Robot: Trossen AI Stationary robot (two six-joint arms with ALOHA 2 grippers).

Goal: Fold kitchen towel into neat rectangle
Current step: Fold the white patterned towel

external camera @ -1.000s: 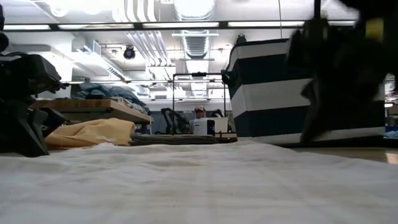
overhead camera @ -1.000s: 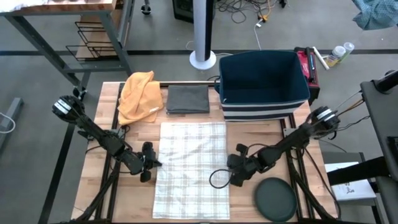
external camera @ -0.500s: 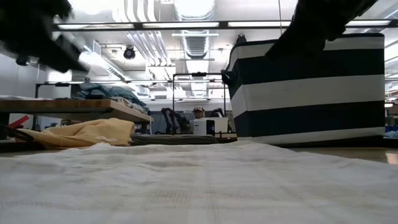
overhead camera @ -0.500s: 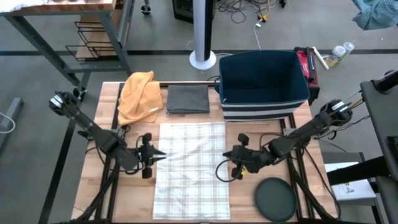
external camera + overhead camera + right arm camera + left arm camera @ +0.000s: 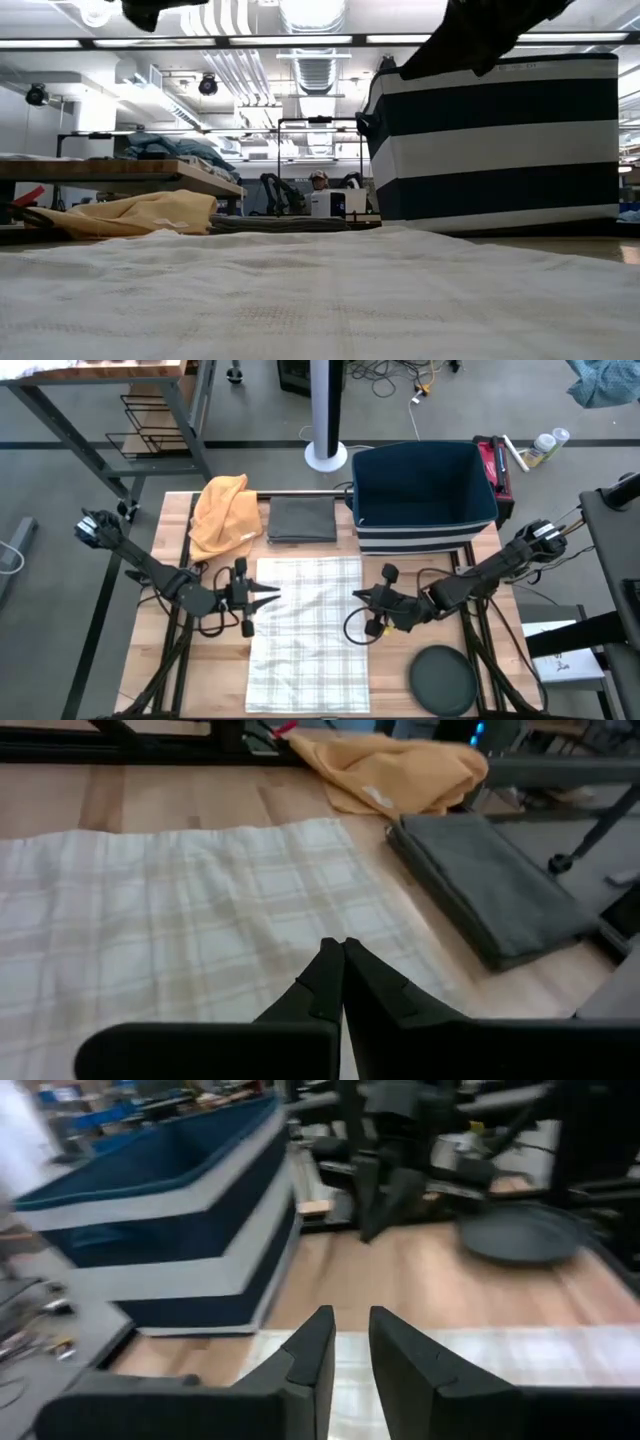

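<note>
My left claw (image 5: 272,597): fingers slightly apart, empty, above the towel's left edge.
My right claw (image 5: 357,595): fingers together, empty, above its right edge.
White checked kitchen towel (image 5: 308,630): flat, unfolded on the wooden bench (image 5: 175,535).

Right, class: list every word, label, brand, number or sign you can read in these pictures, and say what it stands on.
None can be read.
The red item beside the striped bin: any print is too small to read.
The plaid towel, orange cloth and grey cloth carry no text.
</note>
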